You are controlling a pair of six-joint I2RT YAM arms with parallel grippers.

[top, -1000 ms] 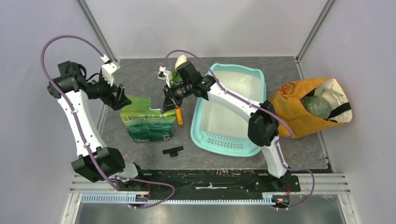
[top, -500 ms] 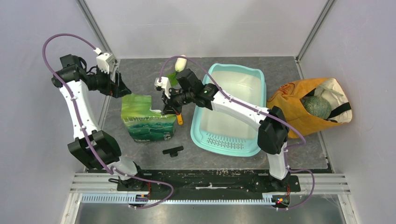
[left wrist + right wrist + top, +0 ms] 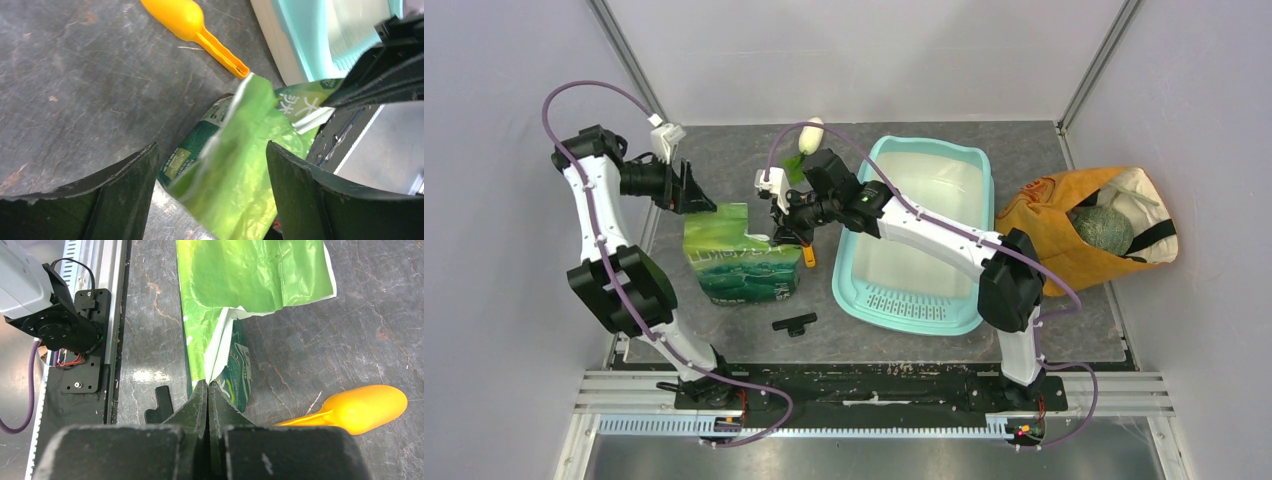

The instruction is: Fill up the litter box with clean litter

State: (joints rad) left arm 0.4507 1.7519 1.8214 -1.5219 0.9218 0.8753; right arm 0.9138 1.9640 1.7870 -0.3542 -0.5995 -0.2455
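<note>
The teal litter box (image 3: 842,262) is set just right of the right gripper (image 3: 782,228). Beyond it, an orange cloth bag (image 3: 1049,250) is stuffed with a grey-green bundle (image 3: 1100,228). The green pouch (image 3: 742,262) is pinched at its torn top edge by the right gripper; its contents are hidden. The left gripper (image 3: 212,165) is held spread astride the pouch's other top corner. An orange scoop (image 3: 809,254) is seen between pouch and box.

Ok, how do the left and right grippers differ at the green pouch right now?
The left gripper is open, its fingers spread either side of the top of the green pouch; the right gripper is shut, pinching its torn white edge. The left is at the pouch's left corner, the right at its right corner by the orange scoop. Both are at the pouch's top edge.
</note>
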